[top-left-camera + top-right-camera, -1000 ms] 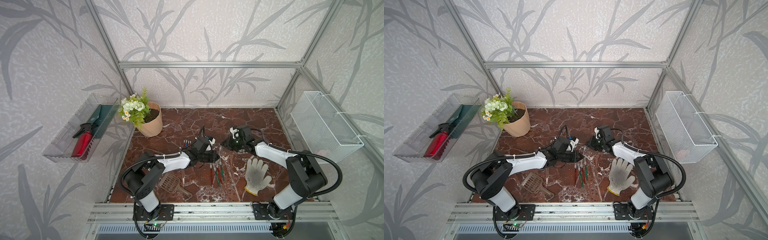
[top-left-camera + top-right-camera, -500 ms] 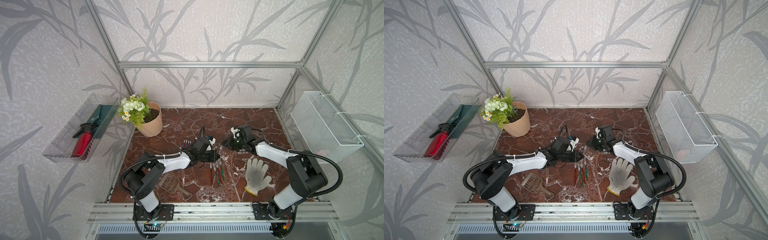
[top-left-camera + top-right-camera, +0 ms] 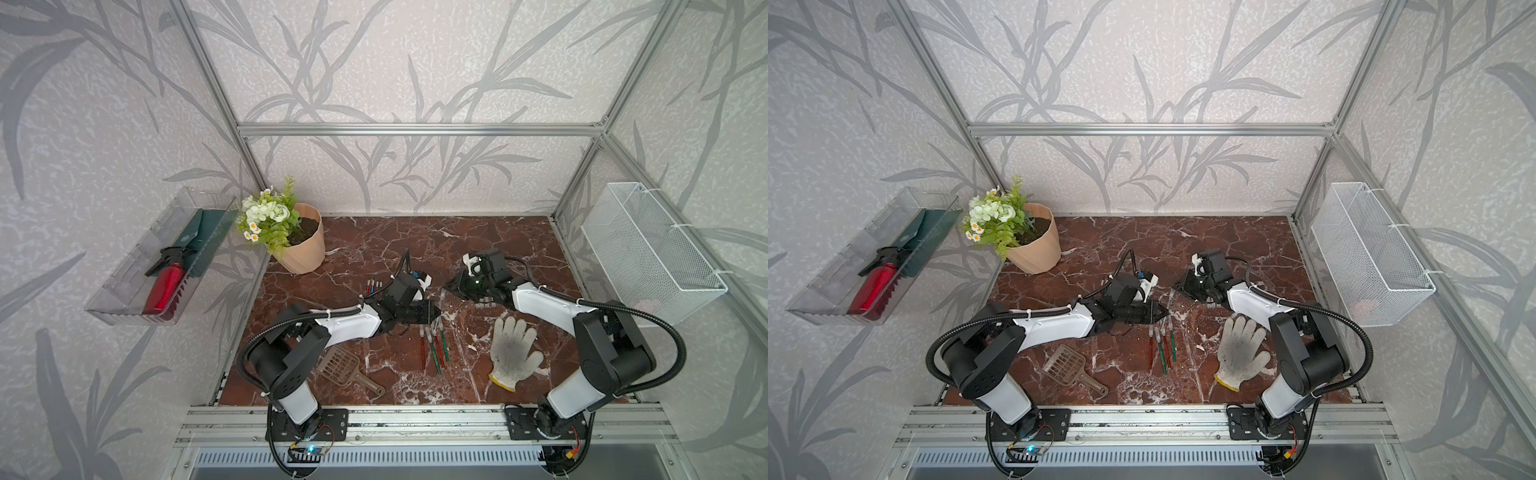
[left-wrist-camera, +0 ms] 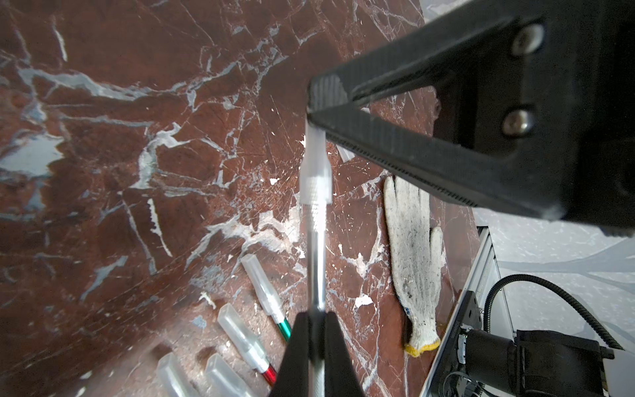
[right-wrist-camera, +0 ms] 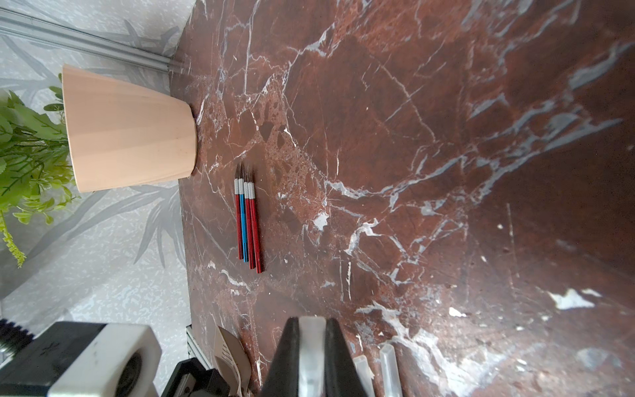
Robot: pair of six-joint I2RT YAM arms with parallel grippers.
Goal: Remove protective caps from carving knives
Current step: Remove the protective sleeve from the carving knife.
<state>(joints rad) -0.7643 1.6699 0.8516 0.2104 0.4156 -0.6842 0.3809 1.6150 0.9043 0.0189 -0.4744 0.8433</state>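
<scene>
One carving knife (image 4: pixel 316 268) is being clamped by left gripper (image 4: pixel 314 319), its protective cap (image 4: pixel 314 172) being pinched by right gripper (image 4: pixel 313 111); straight pull likely needed.

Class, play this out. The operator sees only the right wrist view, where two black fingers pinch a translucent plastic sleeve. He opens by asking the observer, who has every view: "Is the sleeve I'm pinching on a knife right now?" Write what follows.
Observer: Yes. The protective cap sits over the collar of a carving knife.
Operator: What steadies that knife?
Observer: The left gripper is shut on its silver shaft.
Operator: Are there knives left to uncap?
Observer: Several capped knives lie beside the work glove.
</scene>
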